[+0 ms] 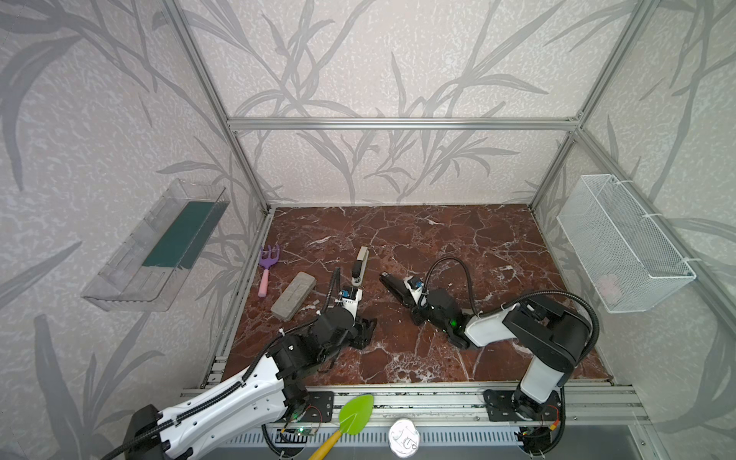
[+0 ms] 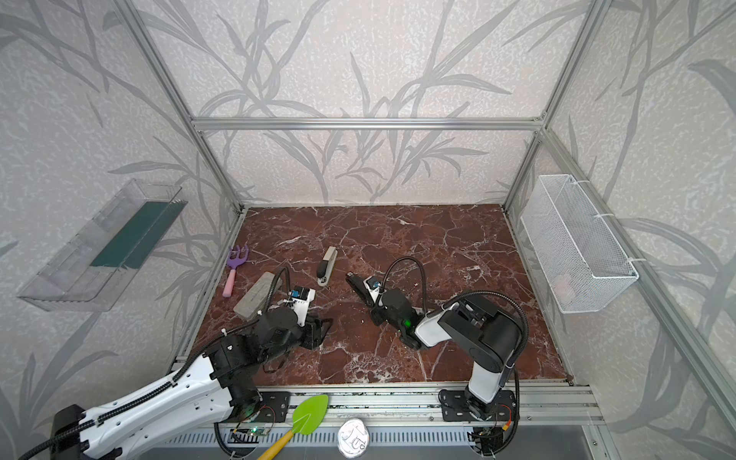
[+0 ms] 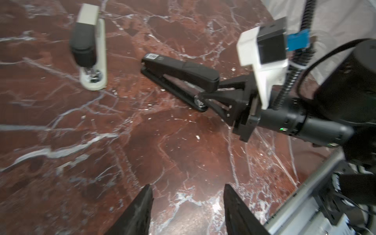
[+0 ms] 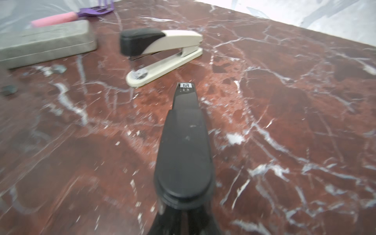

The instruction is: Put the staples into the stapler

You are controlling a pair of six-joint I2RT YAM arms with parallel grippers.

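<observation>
My right gripper (image 3: 211,92) is clamped on the stapler (image 3: 179,71), its fingers (image 3: 223,96) pinching the rounded front end from either side. The black body runs straight out ahead of the fingertips, hinged rear end pointing away from the wrist, with a small white label on that far tip. The top arm is down, leaving only a narrow wedge of gap over the base. The base seems to lie on the marble table (image 3: 81,162), though I cannot tell for sure whether it rests there or is just lifted.

My left gripper (image 3: 188,203) has its jaws apart with nothing but bare marble between them. It hangs well short of the stapler, which lies ahead of its fingertips and off to one side.

Ahead of the stapler's rear end, near but not touching, a beige-and-black stapler (image 4: 162,53) sits closed on its base. Beyond that, from the right gripper, lies a flat grey tin (image 4: 44,42), and past the tin a toy rake (image 4: 81,13) with purple tines and a pink handle. Small pale flecks are scattered over the table around both grippers.

In a top view, a white wire basket (image 1: 621,239) hangs on the wall outboard of my right arm, holding something pale (image 1: 607,284) too blurred to identify
</observation>
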